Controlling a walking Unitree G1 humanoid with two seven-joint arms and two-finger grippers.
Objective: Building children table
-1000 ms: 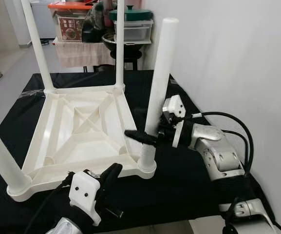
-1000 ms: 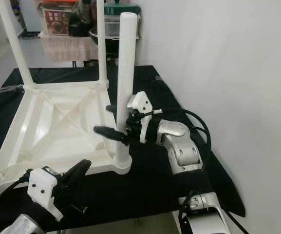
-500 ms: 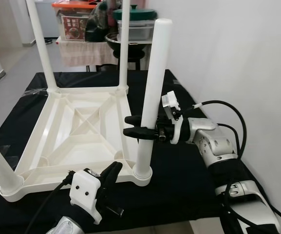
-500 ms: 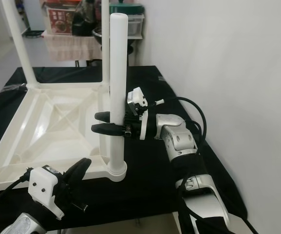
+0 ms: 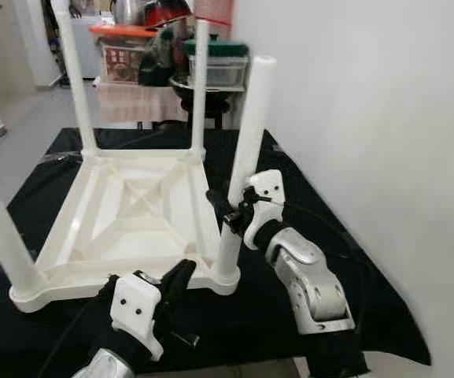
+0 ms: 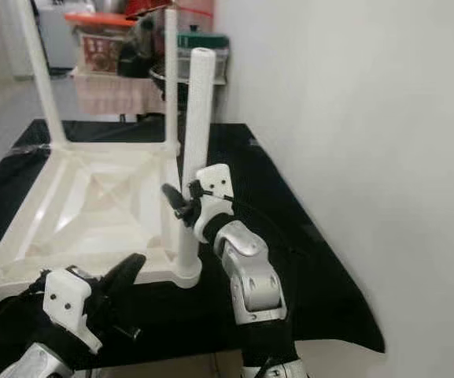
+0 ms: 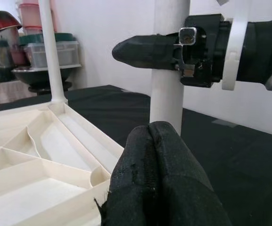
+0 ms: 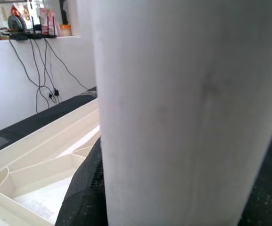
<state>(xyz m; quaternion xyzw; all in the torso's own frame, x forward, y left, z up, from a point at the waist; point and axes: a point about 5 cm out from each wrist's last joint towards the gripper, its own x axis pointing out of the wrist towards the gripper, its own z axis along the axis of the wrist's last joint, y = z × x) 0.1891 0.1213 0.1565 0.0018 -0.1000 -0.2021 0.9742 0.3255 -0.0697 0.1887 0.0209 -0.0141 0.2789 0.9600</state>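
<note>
Left eye view: white children's table top (image 5: 124, 220) lies upside down on a black cloth (image 5: 289, 315), ribbed underside up. Four white legs stand in its corner sockets. The near right leg (image 5: 242, 157) is the landmark; it leans slightly away from the table top. The right gripper (image 5: 225, 213) comes from the wall side and clasps this leg low down, a black finger (image 5: 217, 206) lying across its table-side face, the other finger behind it. The left gripper (image 5: 175, 285) sits at the near edge of the table top, just short of the leg's socket (image 5: 225, 277), fingers pressed together, holding nothing. Beyond the far legs, a stand with storage boxes (image 5: 128, 49) and a dark bowl.

Right eye view: same layout. The leg (image 6: 191, 150) rises past the right gripper (image 6: 181, 206); the silver right arm (image 6: 246, 279) runs down on the wall side of it. Left gripper (image 6: 124, 276) low, beside the socket, apart from the leg.

Left wrist view: left gripper's fingertips (image 7: 154, 155) meet, closed on air, pointing at the leg's lower part (image 7: 166, 99). Above them the right gripper's finger (image 7: 147, 49) crosses the leg. Table top's ribs (image 7: 41, 150) stretch away beside the leg.

Right wrist view: the leg (image 8: 187, 113) stands right against the camera, between the fingers; a black pad (image 8: 86, 193) touches it, table top ribs (image 8: 37, 165) beyond.
</note>
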